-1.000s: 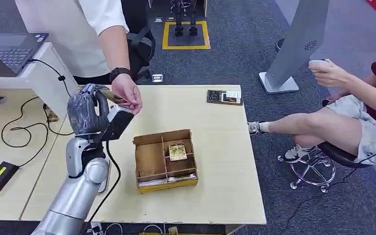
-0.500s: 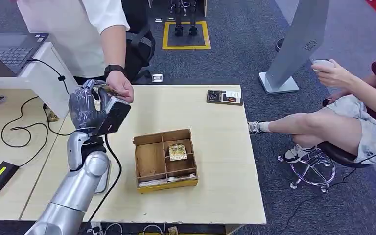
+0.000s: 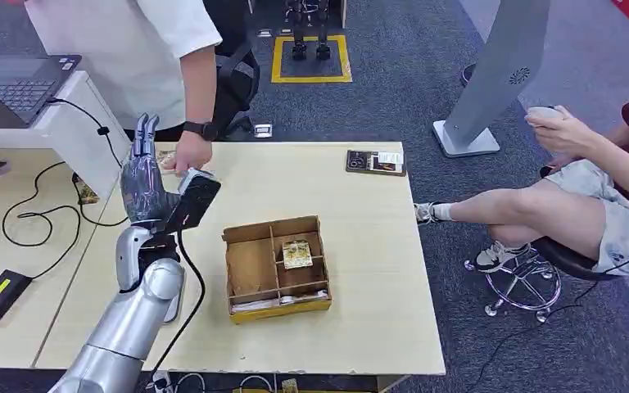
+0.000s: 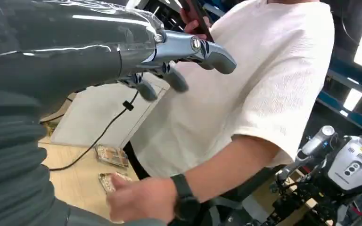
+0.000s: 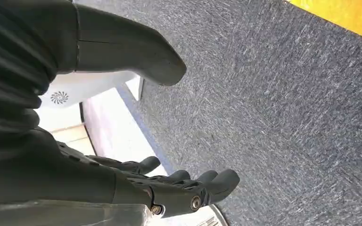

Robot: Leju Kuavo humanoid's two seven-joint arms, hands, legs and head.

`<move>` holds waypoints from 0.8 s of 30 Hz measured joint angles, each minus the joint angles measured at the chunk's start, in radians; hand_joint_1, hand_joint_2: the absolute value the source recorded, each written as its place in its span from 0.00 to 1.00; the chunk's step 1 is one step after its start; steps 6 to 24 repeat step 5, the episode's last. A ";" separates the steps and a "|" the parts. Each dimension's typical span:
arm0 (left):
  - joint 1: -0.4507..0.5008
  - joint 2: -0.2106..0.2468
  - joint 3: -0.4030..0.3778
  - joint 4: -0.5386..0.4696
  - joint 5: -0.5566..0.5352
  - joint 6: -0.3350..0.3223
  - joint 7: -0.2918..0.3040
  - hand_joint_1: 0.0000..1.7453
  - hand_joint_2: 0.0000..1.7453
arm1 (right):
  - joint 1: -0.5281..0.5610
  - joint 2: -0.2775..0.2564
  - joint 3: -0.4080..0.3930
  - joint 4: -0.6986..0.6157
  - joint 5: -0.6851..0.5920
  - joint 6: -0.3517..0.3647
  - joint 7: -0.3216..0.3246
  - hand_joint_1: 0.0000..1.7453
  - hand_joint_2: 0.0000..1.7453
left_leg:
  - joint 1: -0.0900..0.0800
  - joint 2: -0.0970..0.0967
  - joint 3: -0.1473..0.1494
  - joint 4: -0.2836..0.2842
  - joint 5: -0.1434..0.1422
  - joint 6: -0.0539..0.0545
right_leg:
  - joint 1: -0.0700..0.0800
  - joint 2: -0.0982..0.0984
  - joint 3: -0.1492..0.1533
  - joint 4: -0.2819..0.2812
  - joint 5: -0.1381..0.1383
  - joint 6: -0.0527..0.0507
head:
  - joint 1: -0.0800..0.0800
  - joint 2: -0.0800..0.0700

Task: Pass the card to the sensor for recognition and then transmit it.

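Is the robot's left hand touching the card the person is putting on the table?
Apart. In the left wrist view the left hand is raised with fingers spread, and the person's hand presses the card on the table, well clear of it.

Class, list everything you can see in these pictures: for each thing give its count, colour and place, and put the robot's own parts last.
Table: one, pale wood, centre.
Divided box: one, brown cardboard, mid-table, a card in one compartment.
Cards: two, tan, on the table's far edge by the standing person's hand.
Small device: one, dark, far right of the table.
Laptop: one, grey, on the left desk.
Standing person: one, white shirt, black watch.
Seated person: one, right, on a stool.
Left hand: one, grey, raised, fingers straight, holding nothing.
Right hand: one, dark, over grey carpet, holding nothing.
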 joint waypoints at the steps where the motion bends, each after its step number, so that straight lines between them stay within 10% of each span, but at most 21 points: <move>1: 0.003 0.000 0.000 -0.003 0.001 0.000 0.000 0.00 1.00 | 0.000 0.000 0.000 0.000 0.000 0.000 0.000 0.00 1.00 | 0.000 0.000 0.000 0.000 0.000 0.000 | 0.000 0.000 0.000 0.000 0.000 0.000 | 0.000 0.000; 24: 0.011 0.001 0.000 -0.008 0.003 0.000 0.000 0.00 1.00 | 0.000 0.000 0.000 0.000 0.000 -0.002 -0.002 0.00 1.00 | 0.000 0.000 0.000 0.000 0.000 0.000 | 0.000 0.000 0.000 0.000 0.000 0.000 | 0.000 0.000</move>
